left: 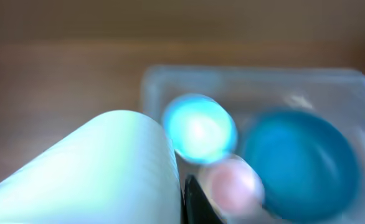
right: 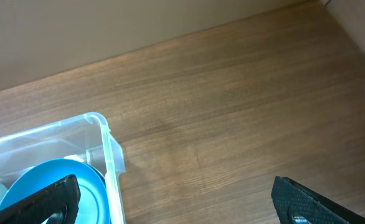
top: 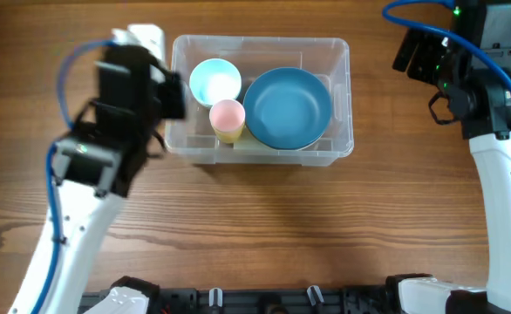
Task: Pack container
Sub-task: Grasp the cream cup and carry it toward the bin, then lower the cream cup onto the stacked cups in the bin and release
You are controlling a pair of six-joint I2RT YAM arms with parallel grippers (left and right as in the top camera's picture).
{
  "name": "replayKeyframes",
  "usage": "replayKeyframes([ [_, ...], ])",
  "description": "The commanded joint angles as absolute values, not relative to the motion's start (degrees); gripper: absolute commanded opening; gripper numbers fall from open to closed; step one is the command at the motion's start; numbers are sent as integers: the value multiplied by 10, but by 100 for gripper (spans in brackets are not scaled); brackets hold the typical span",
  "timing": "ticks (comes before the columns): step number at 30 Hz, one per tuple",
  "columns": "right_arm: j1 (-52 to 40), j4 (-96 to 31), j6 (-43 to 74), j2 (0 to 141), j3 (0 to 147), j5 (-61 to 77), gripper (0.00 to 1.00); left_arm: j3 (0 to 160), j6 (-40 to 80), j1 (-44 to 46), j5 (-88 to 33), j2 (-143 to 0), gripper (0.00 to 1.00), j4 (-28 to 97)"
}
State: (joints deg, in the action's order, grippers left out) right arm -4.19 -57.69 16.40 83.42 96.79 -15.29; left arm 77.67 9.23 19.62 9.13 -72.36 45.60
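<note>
The clear container (top: 343, 131) stands at the table's far middle. In it are a large blue bowl (top: 288, 106), a small light-blue bowl (top: 214, 81) and a pink cup (top: 227, 113). My left gripper (top: 151, 48) is beside the container's left end and seems shut on a white object (top: 142, 37). The blurred left wrist view shows that white object (left: 101, 174) next to one black finger (left: 198, 202), with the container (left: 151, 81) beyond. My right gripper (top: 421, 52) is open and empty, right of the container. The right wrist view shows its fingers (right: 176, 211) wide apart over bare wood by the container's corner (right: 111, 149).
The wooden table (top: 264, 227) stretches in front of the container. A dark rail (top: 264, 301) runs along the near edge. Blue cables hang from both arms. In the right wrist view a wall meets the table's far edge (right: 170, 37).
</note>
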Motion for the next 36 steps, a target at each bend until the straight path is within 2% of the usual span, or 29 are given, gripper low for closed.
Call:
replayKeyframes([
  [1, -41, -575, 166, 841, 976, -161, 100, 773, 172, 283, 95, -747, 4, 489],
  [5, -41, -575, 166, 841, 976, -161, 100, 773, 172, 324, 88, -789, 4, 489],
  [14, -41, -575, 166, 841, 976, -161, 100, 773, 171, 319, 73, -897, 4, 454],
  [21, -41, -575, 166, 841, 976, -161, 100, 773, 170, 319, 73, -933, 4, 409],
  [36, -41, -575, 166, 841, 976, -161, 100, 773, 170, 319, 74, -961, 4, 437],
])
